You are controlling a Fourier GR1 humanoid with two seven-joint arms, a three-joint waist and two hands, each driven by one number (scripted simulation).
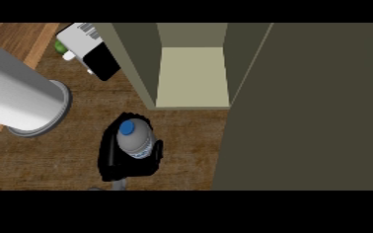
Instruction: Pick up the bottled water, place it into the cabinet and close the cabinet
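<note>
Bottled water (134, 139) stands upright in a black hand (116, 158) at eight o'clock of the view, blue cap up, just short of the open cabinet (191, 74) at twelve o'clock. Judgement: held vertical so it can be set straight onto the pale cabinet shelf. The cabinet door (299, 108) swings wide at three o'clock, leaving the way clear. The fingers (154, 150) are curled round the bottle's body, gripping it. Which hand this is cannot be told with certainty; it appears to be the left. A grey cylinder (29, 103) occupies the bench (58, 163) at nine o'clock.
</note>
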